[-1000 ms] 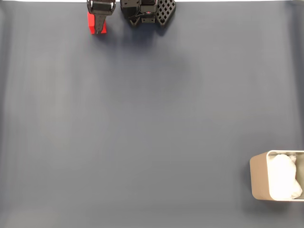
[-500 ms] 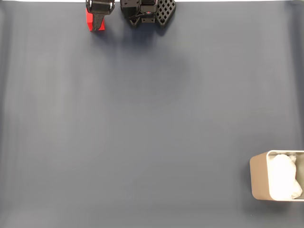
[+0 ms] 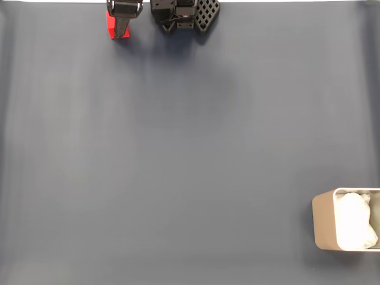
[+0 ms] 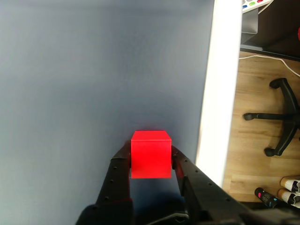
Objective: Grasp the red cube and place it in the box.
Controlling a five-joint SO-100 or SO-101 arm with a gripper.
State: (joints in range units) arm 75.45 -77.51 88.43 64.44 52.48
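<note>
The red cube (image 4: 150,154) sits clamped between my two black fingers in the wrist view, its top face and front face showing. My gripper (image 4: 151,161) is shut on it, above the grey mat. In the fixed view the gripper (image 3: 122,31) is at the top edge, left of centre, with the red cube (image 3: 110,24) showing beside the dark finger. The box (image 3: 322,222), beige-grey with white padding inside, stands at the bottom right corner of the fixed view, far from the gripper.
The black arm base (image 3: 184,15) stands at the top edge, right of the gripper. The mat's white table edge (image 4: 220,93) runs close to the cube in the wrist view, with wooden floor and an office chair base (image 4: 276,117) beyond it.
The gripper with the red cube has drawn slightly up toward the top edge of the fixed view over the last second. The box has not moved.
</note>
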